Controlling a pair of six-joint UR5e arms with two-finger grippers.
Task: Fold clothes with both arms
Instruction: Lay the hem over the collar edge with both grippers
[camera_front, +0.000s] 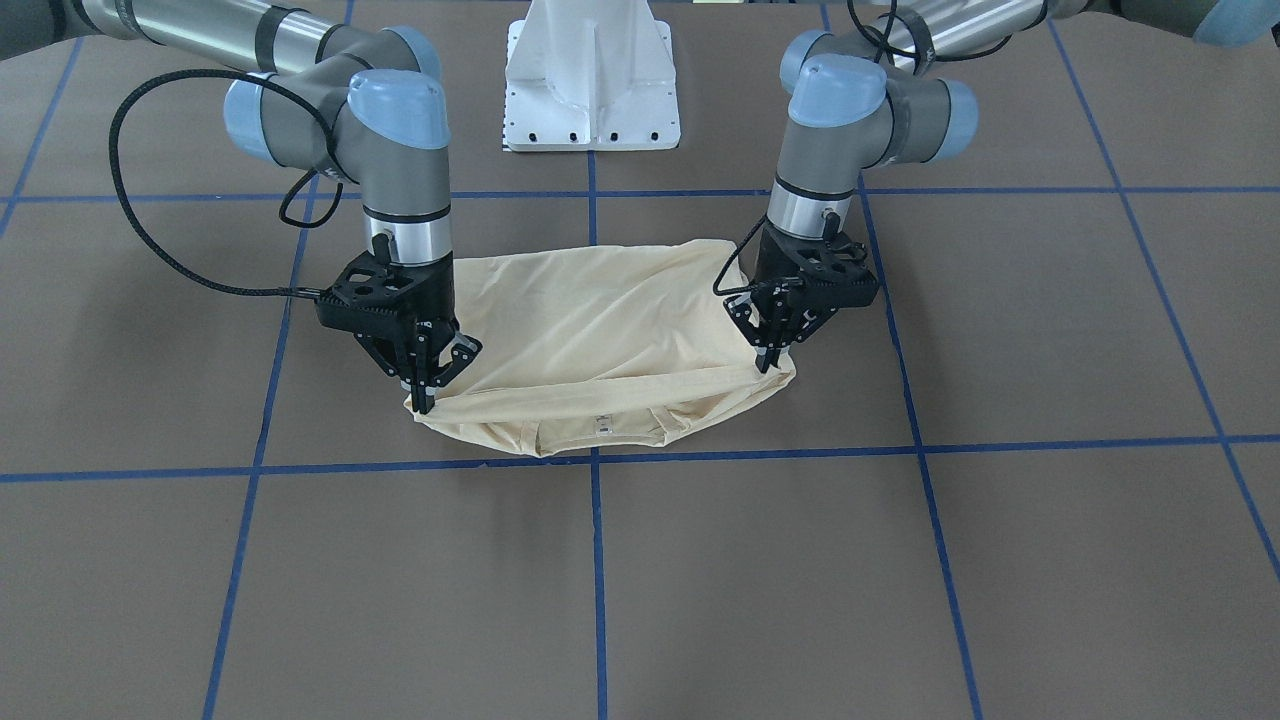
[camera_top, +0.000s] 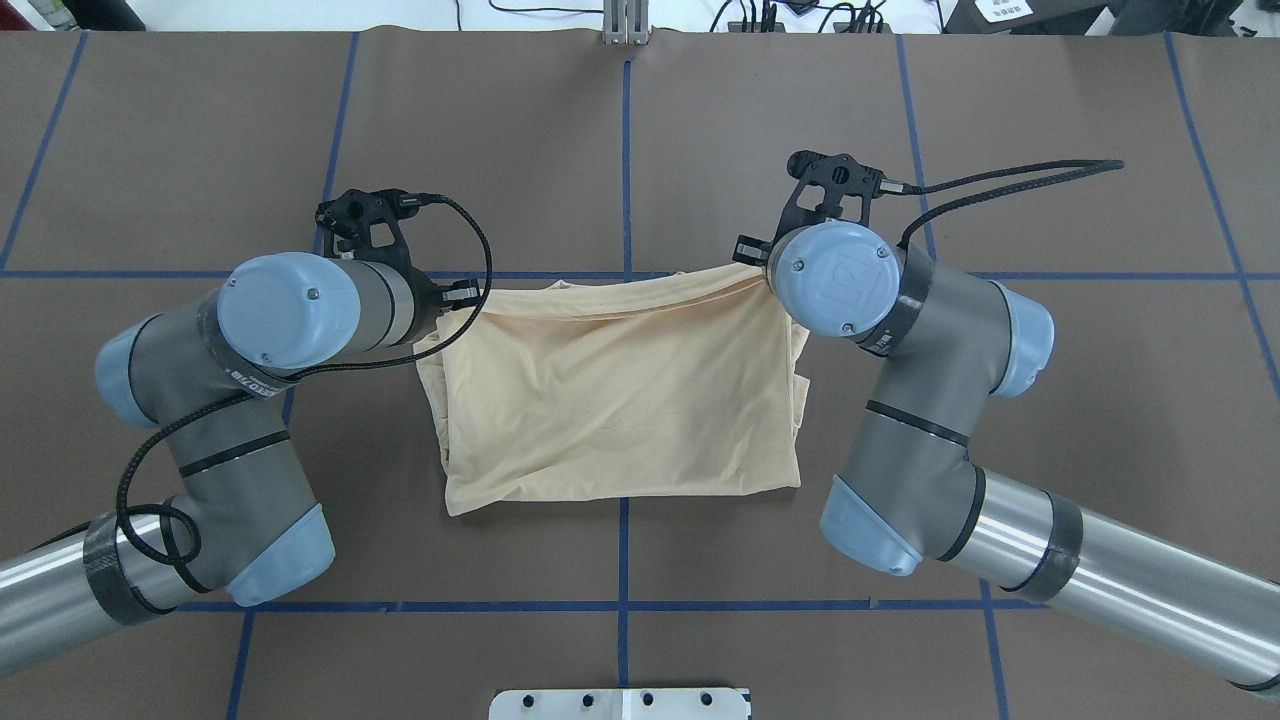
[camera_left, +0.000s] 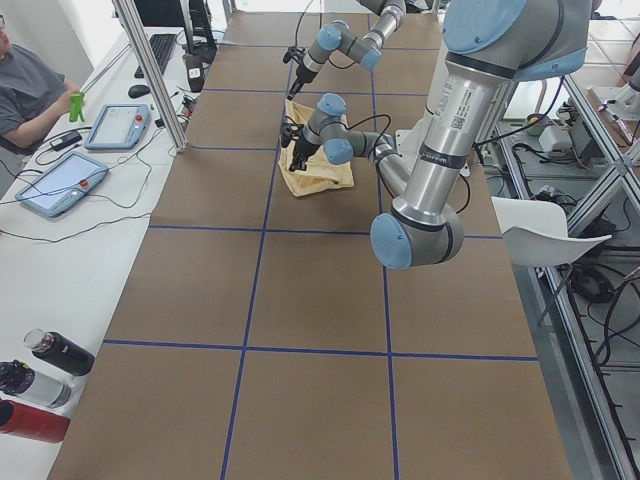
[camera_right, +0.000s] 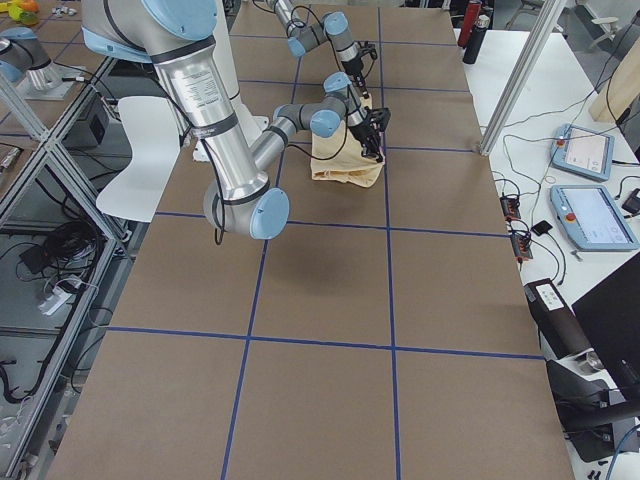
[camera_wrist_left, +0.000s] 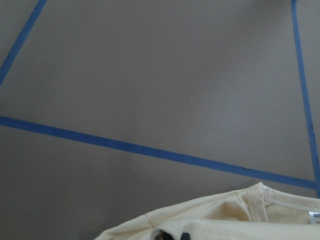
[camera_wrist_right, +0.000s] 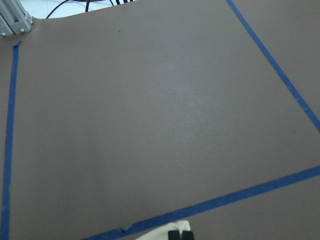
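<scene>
At centre of the table (camera_front: 1050, 330): cream shirt (camera_front: 600, 320), fold under way

Front view: I log the left gripper (camera_front: 768, 366) and the right gripper (camera_front: 424, 398), each pinched tight on a corner of the top layer, on either side of the neck tag (camera_front: 601, 424). Overhead: shirt lies doubled, fingertips hidden under the wrists. Wrist views: cloth edge only. Next, by my judgement: lower both corners evenly, release, withdraw.

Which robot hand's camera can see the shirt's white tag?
The left gripper's: its wrist view shows the tag on the shirt. The right gripper's view shows only a scrap of cloth.
</scene>
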